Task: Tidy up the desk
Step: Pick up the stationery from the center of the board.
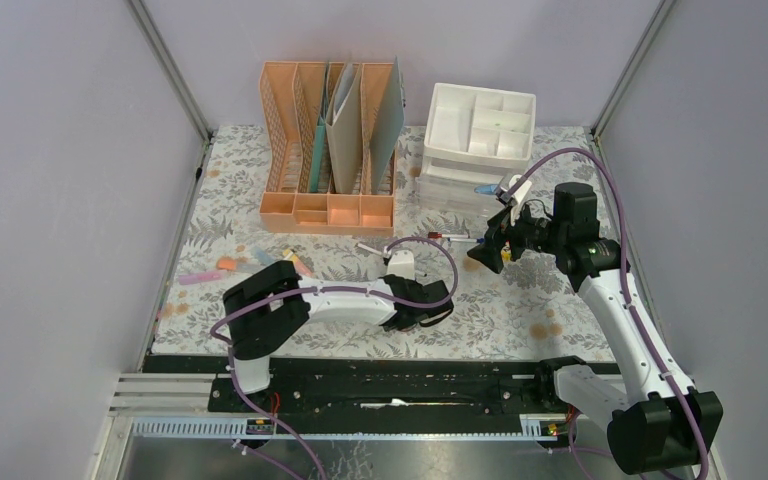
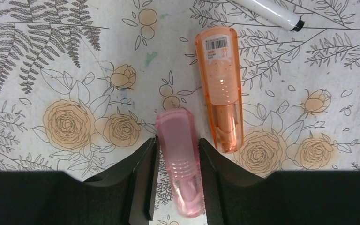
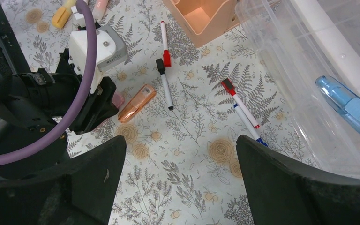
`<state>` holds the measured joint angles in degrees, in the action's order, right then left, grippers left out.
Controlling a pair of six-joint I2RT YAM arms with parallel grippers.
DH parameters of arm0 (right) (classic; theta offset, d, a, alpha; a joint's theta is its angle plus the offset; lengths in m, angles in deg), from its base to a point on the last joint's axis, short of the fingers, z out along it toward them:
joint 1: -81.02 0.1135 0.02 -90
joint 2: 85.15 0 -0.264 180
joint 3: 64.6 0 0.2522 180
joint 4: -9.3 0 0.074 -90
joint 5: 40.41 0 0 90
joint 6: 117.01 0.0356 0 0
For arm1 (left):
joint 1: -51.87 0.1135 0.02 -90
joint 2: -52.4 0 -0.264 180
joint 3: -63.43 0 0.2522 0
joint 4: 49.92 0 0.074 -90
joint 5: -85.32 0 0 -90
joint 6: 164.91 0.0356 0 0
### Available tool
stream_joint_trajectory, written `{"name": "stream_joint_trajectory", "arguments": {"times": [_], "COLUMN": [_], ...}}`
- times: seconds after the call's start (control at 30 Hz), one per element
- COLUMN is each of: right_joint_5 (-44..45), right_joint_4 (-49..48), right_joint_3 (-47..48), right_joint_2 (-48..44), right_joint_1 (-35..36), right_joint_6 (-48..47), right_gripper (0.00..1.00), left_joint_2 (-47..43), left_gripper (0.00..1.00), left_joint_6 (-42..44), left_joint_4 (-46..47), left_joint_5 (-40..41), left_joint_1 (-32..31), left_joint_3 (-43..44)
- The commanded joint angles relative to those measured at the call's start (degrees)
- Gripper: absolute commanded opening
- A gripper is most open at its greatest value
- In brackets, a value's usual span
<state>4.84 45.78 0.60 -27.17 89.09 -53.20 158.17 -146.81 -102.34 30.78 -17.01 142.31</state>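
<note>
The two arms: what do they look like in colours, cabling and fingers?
Both arms pair white tubular links with black joint housings. The left arm and right arm each carry a purple cable looping loosely along them. A white boxy block sits at each wrist. The left gripper and right gripper have matte black, wedge-shaped fingers. No markings are legible.

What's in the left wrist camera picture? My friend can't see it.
The left gripper has its black fingers close on either side of a see-through pink tube lying on the flowery desk. An orange tube lies just to its right, not touching, and a white pen shows its end top right.
</note>
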Motion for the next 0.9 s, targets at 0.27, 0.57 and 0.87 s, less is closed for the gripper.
{"name": "stream_joint_trajectory", "arguments": {"times": [0.27, 0.57, 0.87], "right_joint_5": [-3.7, -12.0, -21.2], "right_joint_4": [-2.1, -3.7, -16.3], "right_joint_3": [-0.1, -1.1, -6.4], "right_joint_2": [-0.9, 0.9, 4.5], "right_joint_1": [-0.4, -0.4, 0.3], "right_joint_6": [1.2, 4.7, 16.9], "right_gripper": [0.95, 0.95, 0.94], "left_joint_2": [-1.1, -14.5, -37.5], "left_gripper": [0.10, 0.00, 0.00], "left_joint_6": [1.5, 5.5, 17.6], "left_joint_4": [-2.5, 10.6, 46.7], "left_joint_5": [2.9, 5.4, -0.5], "left_joint_1": [0.1, 0.3, 2.6], "left_joint_3": [-2.8, -12.0, -32.3]}}
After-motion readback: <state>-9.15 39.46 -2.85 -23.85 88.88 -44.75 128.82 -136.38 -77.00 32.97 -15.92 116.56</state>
